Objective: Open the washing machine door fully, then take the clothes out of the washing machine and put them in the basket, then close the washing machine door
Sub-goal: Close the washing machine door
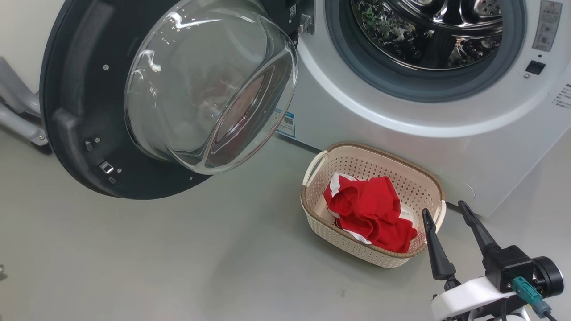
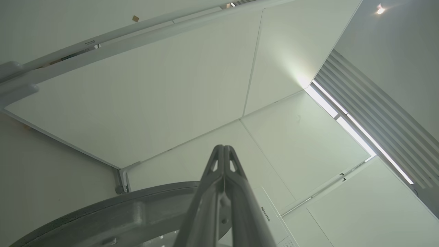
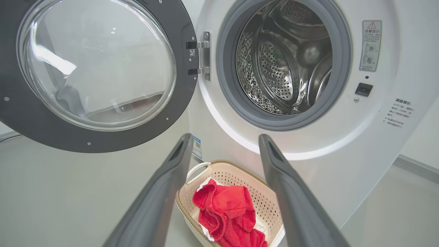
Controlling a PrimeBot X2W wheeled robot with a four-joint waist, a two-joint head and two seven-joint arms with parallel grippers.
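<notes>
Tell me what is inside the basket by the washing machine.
Inside the basket lie crumpled red clothes with white trim; bare perforated wall shows behind them. Whatever lies under the heap is covered, so the number of garments cannot be told.

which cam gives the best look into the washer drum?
Right wrist view: it looks almost straight into the drum, with nearly the whole steel interior visible. Head view cuts the drum off at the frame's top and shows its lower part alone. Left wrist view aims upward at white panels, past the washing machine's top.
</notes>
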